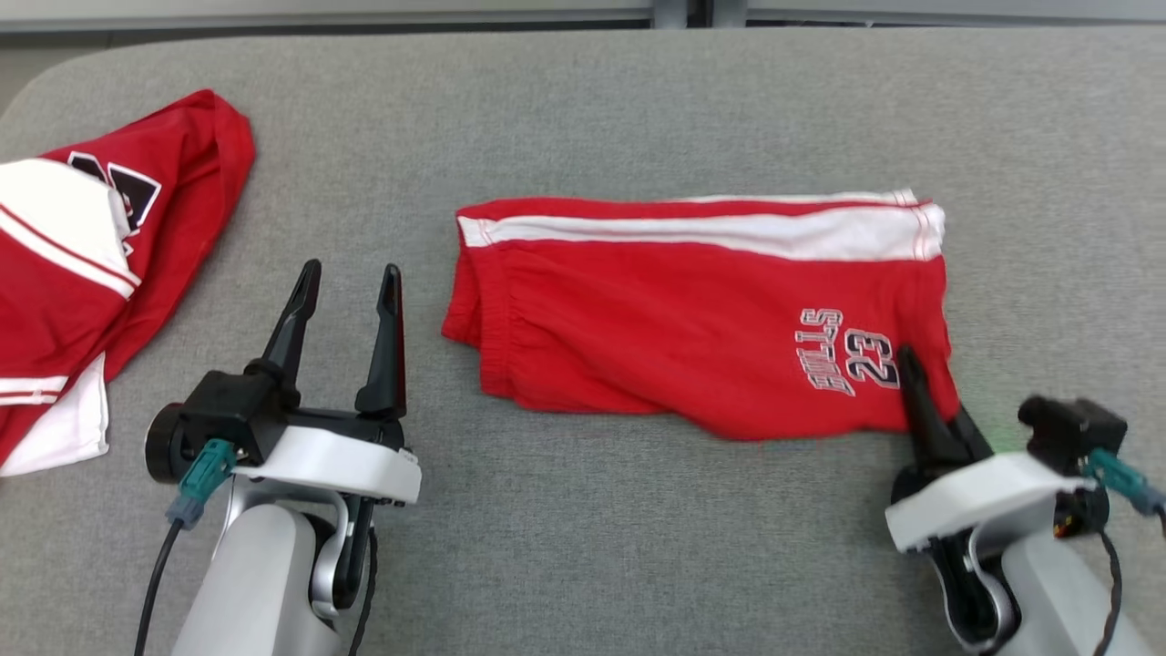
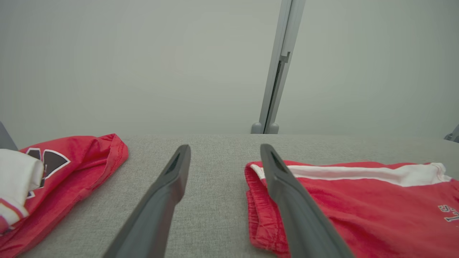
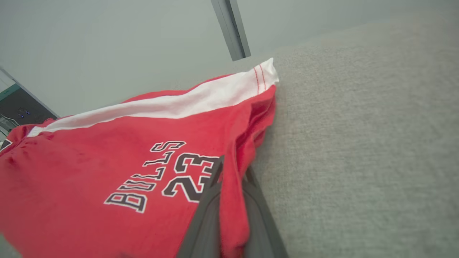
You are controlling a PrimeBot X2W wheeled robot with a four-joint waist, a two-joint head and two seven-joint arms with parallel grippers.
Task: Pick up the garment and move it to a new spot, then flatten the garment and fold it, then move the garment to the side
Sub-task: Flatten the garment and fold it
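Note:
The garment [image 1: 692, 310] is a pair of red shorts with a white side stripe and "BULLS 23" print, lying folded across the middle of the grey table. My right gripper [image 1: 915, 374] is shut on the garment's near right corner, a ridge of red cloth [image 3: 233, 200] pinched between its fingers [image 3: 204, 218]. My left gripper [image 1: 351, 282] stands open to the left of the garment, above bare table, nothing between its fingers [image 2: 168, 186]. The garment's waistband end [image 2: 258, 200] lies just right of the left gripper's right finger.
A second red and white garment [image 1: 82, 264] lies crumpled at the table's left edge, also in the left wrist view [image 2: 64, 172]. The grey padded table [image 1: 583, 547] has bare room in front and at the far right. A grey wall post [image 2: 278, 68] stands behind.

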